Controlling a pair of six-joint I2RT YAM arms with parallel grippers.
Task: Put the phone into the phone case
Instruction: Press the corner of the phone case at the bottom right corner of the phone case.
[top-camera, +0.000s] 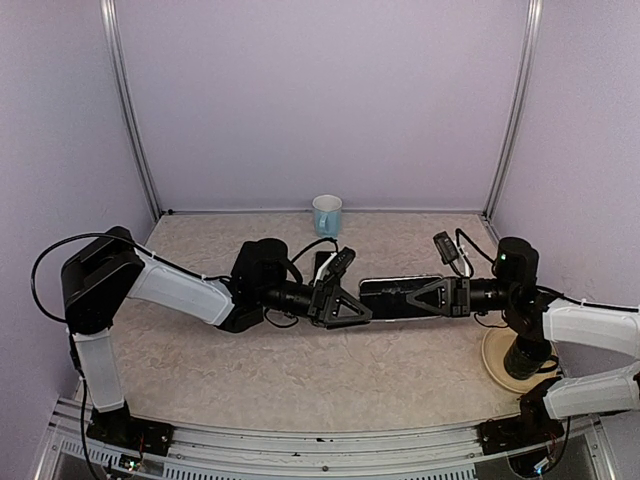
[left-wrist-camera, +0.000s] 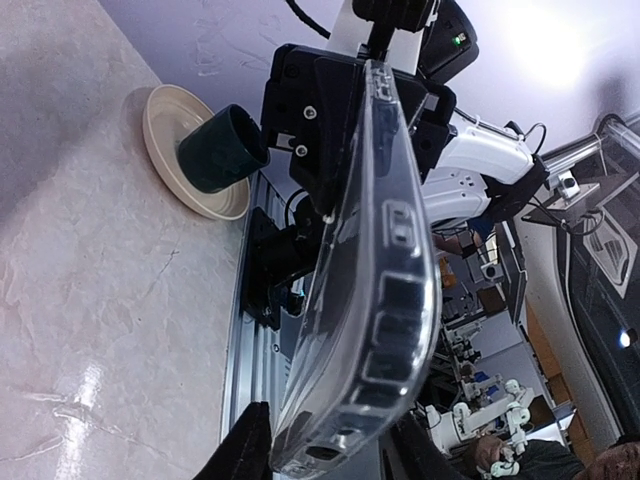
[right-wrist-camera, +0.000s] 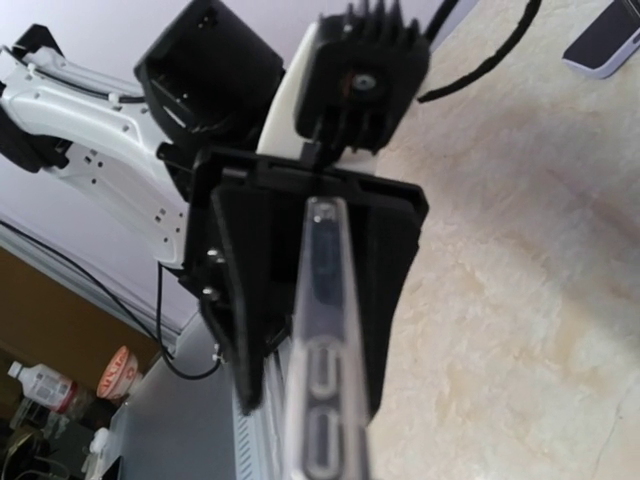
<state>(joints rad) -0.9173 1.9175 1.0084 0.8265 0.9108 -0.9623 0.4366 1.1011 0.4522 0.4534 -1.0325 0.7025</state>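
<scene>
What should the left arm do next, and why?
Probably close the left gripper on the phone case's near end to take it over: the right gripper is clamped on the case's far end, so it seems supported.

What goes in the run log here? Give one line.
clear plastic phone case: held mid-air, empty | right gripper: shut on case | left gripper: jaws flank its end, grip unclear
</scene>
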